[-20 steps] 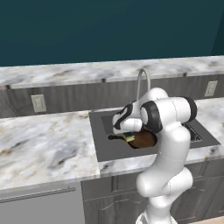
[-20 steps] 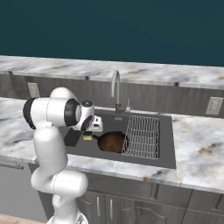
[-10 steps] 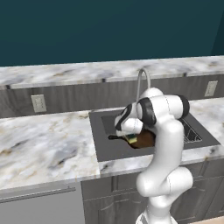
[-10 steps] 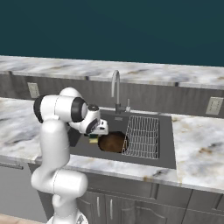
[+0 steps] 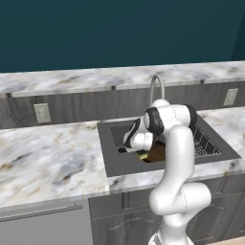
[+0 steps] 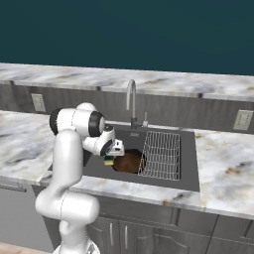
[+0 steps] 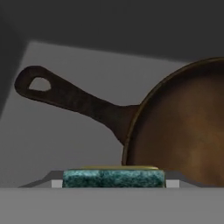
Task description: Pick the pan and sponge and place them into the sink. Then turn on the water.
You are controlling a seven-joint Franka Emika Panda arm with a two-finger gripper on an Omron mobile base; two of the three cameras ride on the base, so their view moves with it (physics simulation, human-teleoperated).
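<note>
The pan (image 7: 183,131) lies in the sink (image 5: 115,167), dark brown, with its looped black handle (image 7: 65,96) stretching left in the hand view. It also shows as a brown disc (image 6: 129,161) left of the wire rack. My gripper (image 7: 113,179) is shut on the sponge (image 7: 113,178), whose green top fills the span between the pale finger pads. From the base, the gripper (image 5: 139,150) hangs low inside the basin, the yellow sponge (image 6: 108,161) just beside the pan's rim (image 5: 158,152). No water falls from the faucet (image 6: 130,99).
A wire rack (image 6: 161,154) covers the sink's right half. Marble counter (image 5: 48,158) runs on both sides, with a raised back ledge behind the faucet. Wall outlets (image 5: 42,113) sit on the backsplash. My own arm stands over the sink's front edge.
The hand has dropped lower into the basin with the sponge still in its grip, ending close by the pan. The pan has stayed put.
</note>
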